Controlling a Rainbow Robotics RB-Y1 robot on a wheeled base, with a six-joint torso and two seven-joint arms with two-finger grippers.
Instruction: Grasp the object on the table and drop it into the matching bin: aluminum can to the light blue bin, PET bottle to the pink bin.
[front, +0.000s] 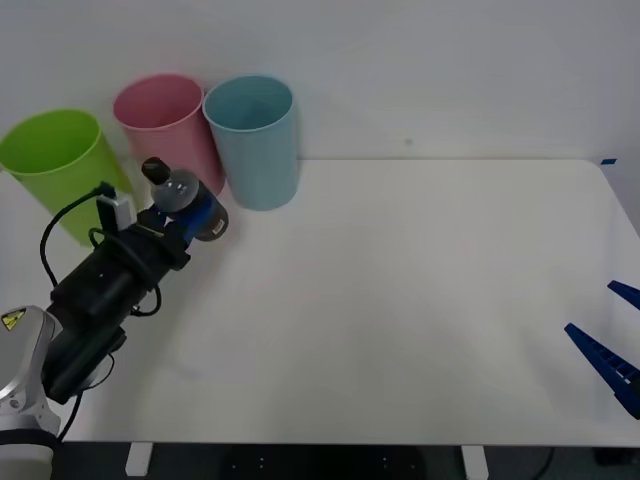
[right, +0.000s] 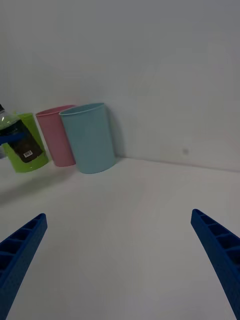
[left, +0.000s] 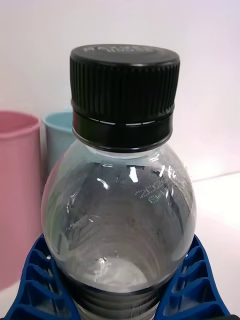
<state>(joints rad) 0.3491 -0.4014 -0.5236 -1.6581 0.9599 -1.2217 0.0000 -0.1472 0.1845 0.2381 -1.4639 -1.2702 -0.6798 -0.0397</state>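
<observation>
White wall and a plain white tabletop (front: 420, 300) frame the scene. The PET bottle (front: 178, 196) is held clear of the surface in the left hand (front: 196, 222), whose blue fingers are clamped round its body, black cap tilted up and away from the arm. The pink bin (front: 165, 125) stands just beyond and slightly above it in the front view, so a short carry forward and up over that rim is judged to be needed; the light blue bin (front: 255, 140) stands beside it. The bottle's dark label is seen from the right wrist, the cap ribbing from the left. The right hand (front: 607, 345) is parked spread apart, far off.
</observation>
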